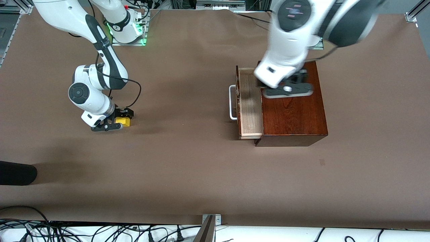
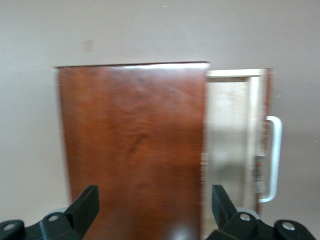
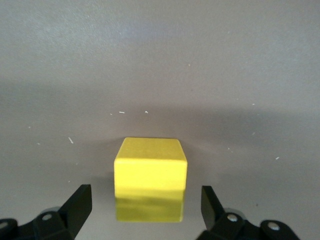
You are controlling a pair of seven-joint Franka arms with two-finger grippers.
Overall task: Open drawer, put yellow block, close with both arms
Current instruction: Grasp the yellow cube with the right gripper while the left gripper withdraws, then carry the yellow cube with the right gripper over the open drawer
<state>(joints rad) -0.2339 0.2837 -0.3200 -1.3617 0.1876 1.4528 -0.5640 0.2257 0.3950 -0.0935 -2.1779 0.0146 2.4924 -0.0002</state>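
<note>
The yellow block (image 1: 123, 121) (image 3: 150, 175) rests on the brown table toward the right arm's end. My right gripper (image 1: 117, 120) (image 3: 146, 197) is low around it and open; a finger stands on each side with a gap to the block. The drawer (image 1: 250, 107) (image 2: 227, 145) is pulled partly out of the mahogany box (image 1: 292, 111) (image 2: 132, 145), its pale tray bare and its white handle (image 1: 232, 102) (image 2: 274, 157) facing the right arm's end. My left gripper (image 1: 289, 88) (image 2: 155, 197) hangs open over the box's top, holding nothing, and looks blurred.
A black rounded object (image 1: 16, 173) pokes in at the table edge nearer to the camera, at the right arm's end. Cables (image 1: 100, 233) and a metal bracket (image 1: 210, 225) run along the near edge. Bare brown table (image 1: 188, 101) lies between block and drawer.
</note>
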